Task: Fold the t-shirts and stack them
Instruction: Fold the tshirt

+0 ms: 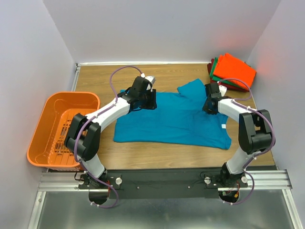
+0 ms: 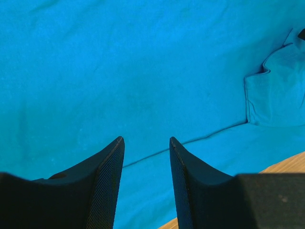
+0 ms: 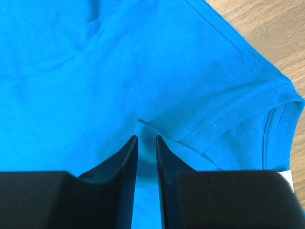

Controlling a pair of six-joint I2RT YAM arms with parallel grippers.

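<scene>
A teal-blue t-shirt (image 1: pixel 171 121) lies spread on the wooden table, one sleeve (image 1: pixel 191 89) folded over at its far edge. My left gripper (image 1: pixel 145 102) hovers over the shirt's far left part, open and empty; in the left wrist view its gripper (image 2: pixel 146 139) stands just above a seam of the shirt (image 2: pixel 143 71). My right gripper (image 1: pixel 208 106) is at the shirt's far right, by the sleeve. In the right wrist view the right gripper (image 3: pixel 147 137) is nearly closed, over the shirt (image 3: pixel 119 71) beside the sleeve hem (image 3: pixel 238 109).
A stack of folded shirts, orange (image 1: pixel 234 70) on top with green and dark red edges below, lies at the far right corner. An orange slotted basket (image 1: pixel 62 126) stands off the table's left edge. Bare wood (image 1: pixel 157 155) shows in front of the shirt.
</scene>
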